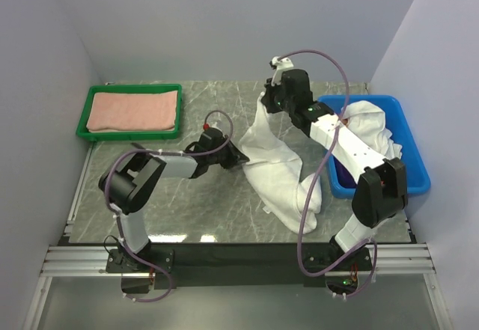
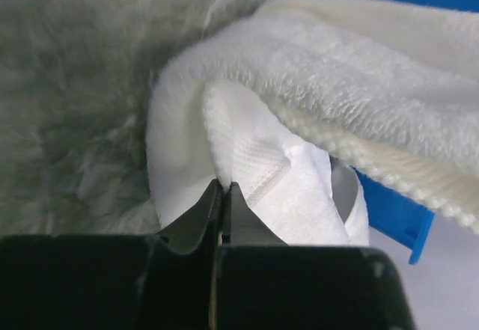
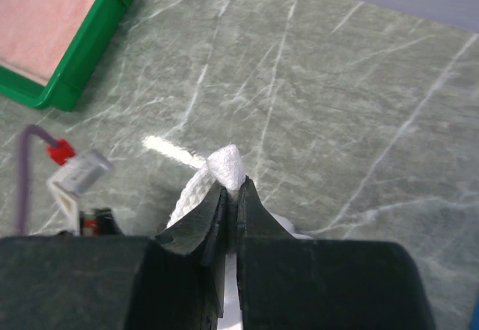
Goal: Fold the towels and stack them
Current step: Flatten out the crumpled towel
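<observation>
counter: grey-green marbled slab with white veins, closed in by pale walls at left, back and right.

green tray: far-left corner of the counter. holds one pink towel, folded flat and filling most of the tray.

left claw: low over the middle of the counter, fingers pressed together on the left edge of the white towel. the left wrist view shows the tips meeting on a fold of hemmed cloth.

white towel: centre-right of the counter, plush, unfolded and rumpled. its far corner is lifted clear of the surface; the rest slopes down and lies in loose folds toward the near edge.

right claw: raised at the far side, fingers closed on the lifted corner. the right wrist view shows a tuft of white cloth poking up between the tips.

blue bin: right edge of the counter, holding bundled white towels heaped above the rim.

hard to make out: the right arm crosses the bin's left part. the number of towels in the bundle cannot be counted. the counter is blurred in the left wrist view.
</observation>
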{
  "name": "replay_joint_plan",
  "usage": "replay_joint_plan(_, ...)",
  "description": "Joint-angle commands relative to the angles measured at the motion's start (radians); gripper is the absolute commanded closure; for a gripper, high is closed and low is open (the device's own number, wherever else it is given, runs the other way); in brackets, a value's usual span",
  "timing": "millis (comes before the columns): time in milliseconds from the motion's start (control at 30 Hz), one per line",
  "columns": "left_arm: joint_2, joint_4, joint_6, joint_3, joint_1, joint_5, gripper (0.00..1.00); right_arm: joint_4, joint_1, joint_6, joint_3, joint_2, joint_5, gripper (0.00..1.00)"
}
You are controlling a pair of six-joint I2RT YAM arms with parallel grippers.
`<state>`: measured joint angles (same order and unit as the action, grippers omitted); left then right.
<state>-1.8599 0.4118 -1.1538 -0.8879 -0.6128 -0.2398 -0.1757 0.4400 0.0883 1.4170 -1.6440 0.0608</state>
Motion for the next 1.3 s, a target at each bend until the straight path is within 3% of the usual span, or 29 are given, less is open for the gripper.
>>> replay_joint_plan(0,0.135,-0.245,0.229,-0.112,0.039,0.144,0.99,0.033,-0.049,-0.015,0.013,0.096,-0.055,1.0)
replay_joint_plan(167,0.261,-0.54,0.498,-0.278,0.087,0.309,0.99,0.005,-0.076,-0.077,0.077,0.13,-0.102,1.0)
replay_joint_plan(267,0.306,-0.66,0.723,-0.466,0.102,0.414,0.99,-0.016,-0.081,-0.145,0.123,0.141,-0.14,1.0)
replay_joint_plan(400,0.334,-0.754,0.914,-0.671,0.104,0.543,0.99,-0.016,-0.081,-0.231,0.174,0.161,-0.206,1.0)
replay_joint_plan(500,0.344,-0.791,1.028,-0.817,0.105,0.533,0.99,-0.027,-0.086,-0.259,0.223,0.177,-0.256,1.0)
replay_joint_plan(733,0.35,-0.915,1.046,-0.947,0.107,0.22,1.0,-0.038,-0.092,-0.251,0.296,0.228,-0.303,1.0)
replay_joint_plan(800,0.338,-0.988,1.039,-0.965,0.108,0.041,1.0,-0.019,-0.092,-0.249,0.277,0.248,-0.311,1.0)
replay_joint_plan(867,0.338,-1.059,1.046,-0.967,0.107,-0.118,1.0,-0.011,-0.093,-0.251,0.255,0.273,-0.317,1.0)
replay_joint_plan(967,0.37,-1.105,1.059,-0.959,0.108,-0.243,1.0,-0.024,-0.099,-0.255,0.25,0.291,-0.32,1.0)
replay_joint_plan(1000,0.379,-1.128,1.072,-0.958,0.108,-0.36,1.0,-0.028,-0.101,-0.256,0.249,0.299,-0.317,1.0)
replay_joint_plan(1100,0.424,-1.114,1.106,-0.919,0.107,-0.49,1.0,-0.021,-0.101,-0.252,0.231,0.309,-0.291,1.0)
replay_joint_plan(1200,0.459,-1.09,1.086,-0.87,0.122,-0.283,1.0,-0.019,-0.101,-0.243,0.218,0.309,-0.28,1.0)
replay_joint_plan(1267,0.44,-1.11,1.048,-0.9,0.143,-0.01,1.0,-0.022,-0.1,-0.245,0.211,0.3,-0.292,1.0)
